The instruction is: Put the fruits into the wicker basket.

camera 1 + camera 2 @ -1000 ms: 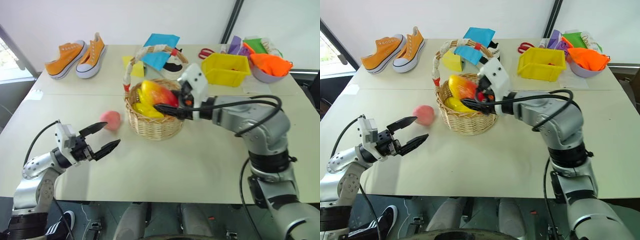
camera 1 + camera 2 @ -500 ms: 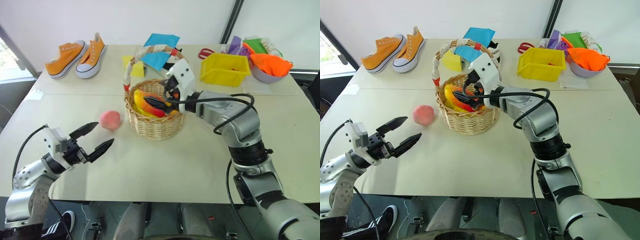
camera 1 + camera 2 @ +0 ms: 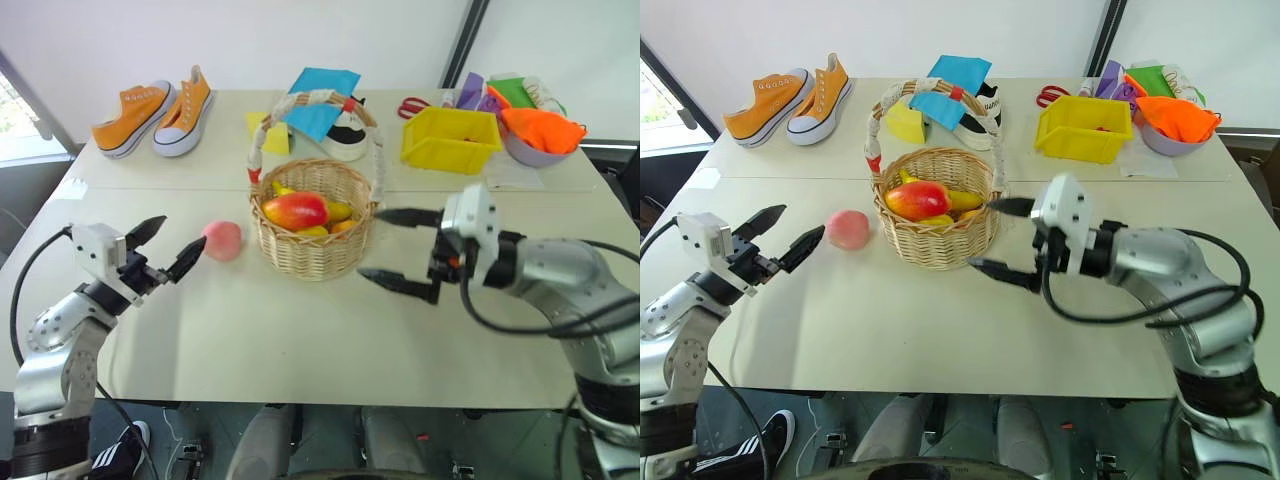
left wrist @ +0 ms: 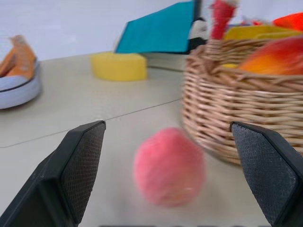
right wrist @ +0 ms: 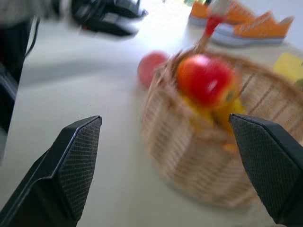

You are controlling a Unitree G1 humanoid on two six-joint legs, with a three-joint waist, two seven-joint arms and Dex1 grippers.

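The wide pale beige table point(image 3: 300, 340) carries everything. On it stands the round tan woven wicker basket point(image 3: 312, 245), upright, its tall arched handle wrapped in white cloth with red ends. Inside lies the oval red-to-yellow mango point(image 3: 295, 210), red on top and shading to orange-yellow, resting on yellow bananas point(image 3: 338, 211). The round pink peach point(image 3: 221, 240), matte and evenly rosy, sits on the table just beside the basket on the robot's left, apart from its wall. The right gripper point(image 3: 403, 251) hangs near the basket's right side, its two black fingers spread wide with nothing between them. The left gripper point(image 3: 166, 246) is near the peach with its fingers also wide apart and empty, one fingertip close to the fruit.
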